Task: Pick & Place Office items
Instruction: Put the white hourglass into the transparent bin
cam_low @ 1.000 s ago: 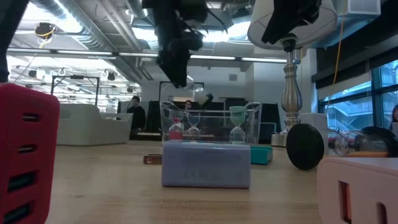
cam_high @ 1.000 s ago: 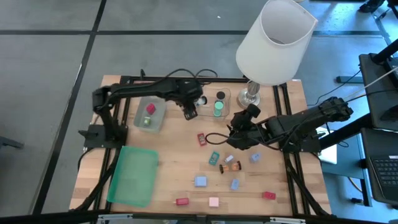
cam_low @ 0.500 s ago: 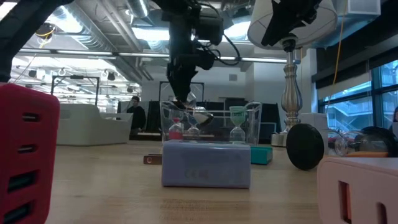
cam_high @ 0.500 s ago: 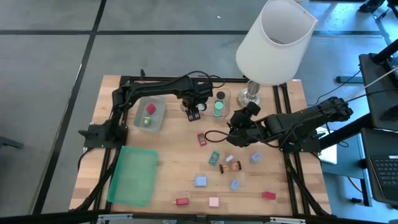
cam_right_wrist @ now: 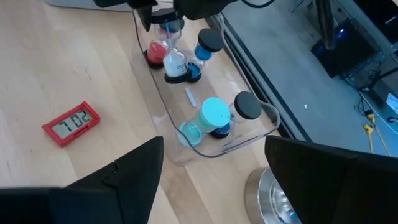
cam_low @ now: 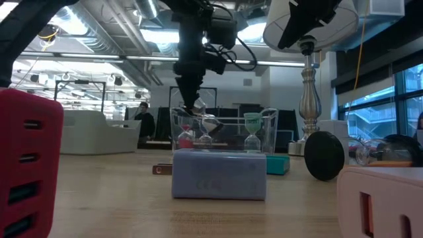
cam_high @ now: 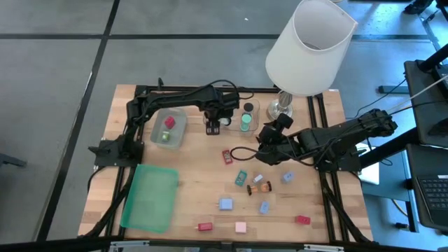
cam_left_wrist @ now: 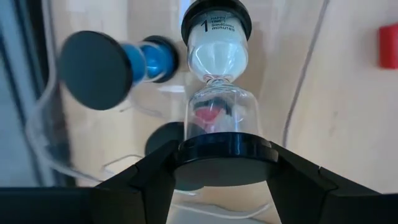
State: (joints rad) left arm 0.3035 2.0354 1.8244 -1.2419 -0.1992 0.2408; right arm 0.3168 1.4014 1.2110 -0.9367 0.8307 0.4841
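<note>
My left gripper [cam_high: 213, 124] is over the left end of a clear tray [cam_high: 253, 106] at the table's far side, shut on a white-sand hourglass timer [cam_left_wrist: 216, 68]. A blue timer [cam_left_wrist: 115, 62], a red one [cam_right_wrist: 155, 57] and a green one [cam_right_wrist: 211, 115] are in the same tray. My right gripper [cam_right_wrist: 211, 180] hovers open above the table's middle, right of a red digital timer [cam_high: 227, 155]. Small red, blue, pink, green and orange pieces lie scattered toward the near edge [cam_high: 241, 178]. My left gripper pinches the white timer by one black end cap [cam_left_wrist: 217, 163], a finger [cam_left_wrist: 149, 177] on each side of it. It comes from above, slanting. The timer [cam_low: 207, 119] hangs tilted below the fingers, its far cap [cam_right_wrist: 177, 77] inside the tray walls; whether it touches the floor I cannot tell.
A tall lamp with a white shade [cam_high: 310, 45] stands at the far right, next to the tray. A second clear tray [cam_high: 168, 128] with a red and a green piece sits on the left, a flat green lid [cam_high: 150, 197] near it. A cable [cam_high: 241, 150] lies mid-table.
The left gripper has come down toward the clear tray with the white timer, and its arm has swung toward the table's right. The timer, which hung above the tray's rim, now reaches down between the tray walls. The right arm has kept still.
</note>
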